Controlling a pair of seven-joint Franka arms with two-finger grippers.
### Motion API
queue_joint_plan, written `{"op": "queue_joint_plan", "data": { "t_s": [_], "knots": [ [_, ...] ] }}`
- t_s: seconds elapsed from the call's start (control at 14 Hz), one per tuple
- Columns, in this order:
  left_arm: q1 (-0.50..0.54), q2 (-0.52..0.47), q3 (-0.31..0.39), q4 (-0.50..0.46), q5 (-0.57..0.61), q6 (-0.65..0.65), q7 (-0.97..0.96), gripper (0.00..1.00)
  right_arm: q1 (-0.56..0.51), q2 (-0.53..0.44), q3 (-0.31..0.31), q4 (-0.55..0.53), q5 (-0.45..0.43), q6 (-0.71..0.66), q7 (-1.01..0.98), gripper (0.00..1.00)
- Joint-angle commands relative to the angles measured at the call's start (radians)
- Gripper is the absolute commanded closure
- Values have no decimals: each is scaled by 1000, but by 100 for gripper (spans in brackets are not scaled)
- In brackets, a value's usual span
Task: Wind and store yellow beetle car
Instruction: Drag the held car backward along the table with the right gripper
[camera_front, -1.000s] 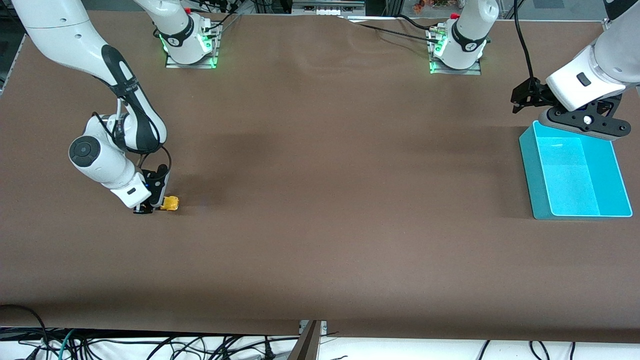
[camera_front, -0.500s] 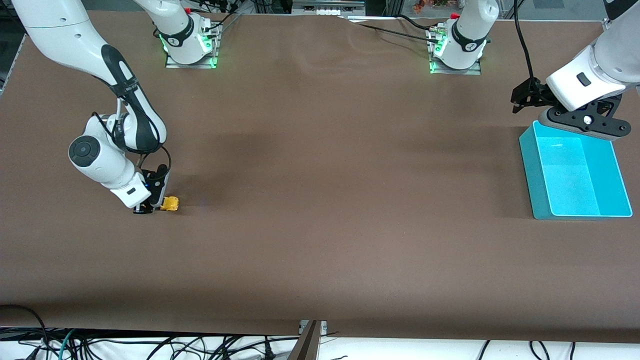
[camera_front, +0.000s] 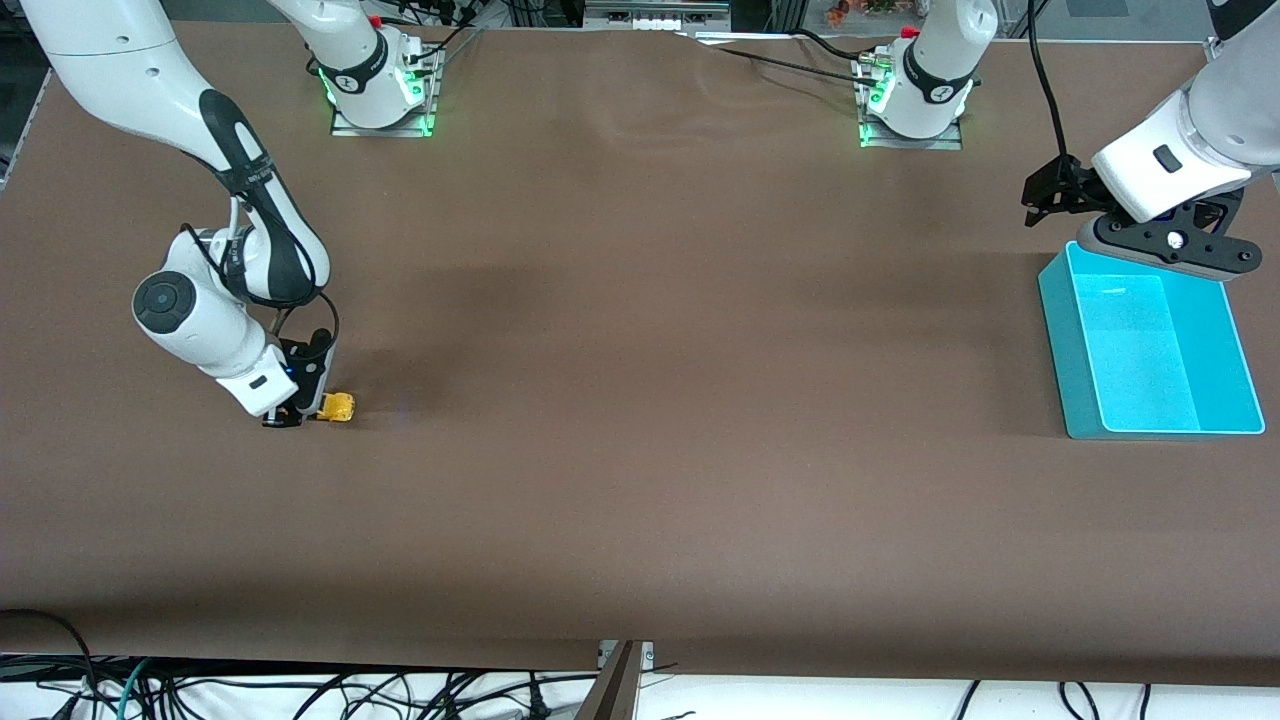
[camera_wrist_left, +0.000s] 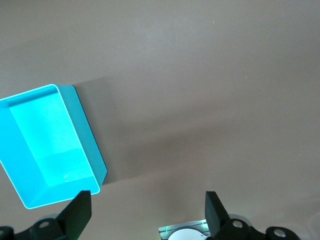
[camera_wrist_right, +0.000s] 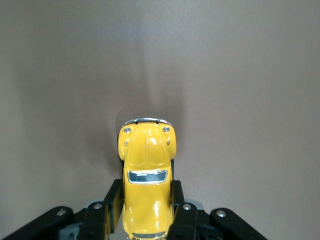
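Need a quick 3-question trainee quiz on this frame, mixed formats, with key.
1. True or false: the right gripper is shut on the yellow beetle car.
2. The left gripper hangs open over: A) the table's middle B) the end of the turquoise bin farther from the front camera C) the car.
3. Fill in: the bin holds ____.

Key: 1 true; 2 B; 3 nothing.

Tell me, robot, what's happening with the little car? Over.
Right gripper shut on yellow beetle car, low on table. Left gripper open, waiting over teal bin. Nothing blocking.
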Motion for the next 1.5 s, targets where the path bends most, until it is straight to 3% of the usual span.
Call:
{"op": "queue_joint_plan", "data": {
  "t_s": [0.0,1.43],
  "knots": [
    [-3,2,1,22,-7,-21,-2,0,-28,-9,5,-32,-2,9,-26,58],
    [-3,3,4,46,-7,-33,-2,0,-187,6,10,-29,-2,24,-244,58]
  ]
}}
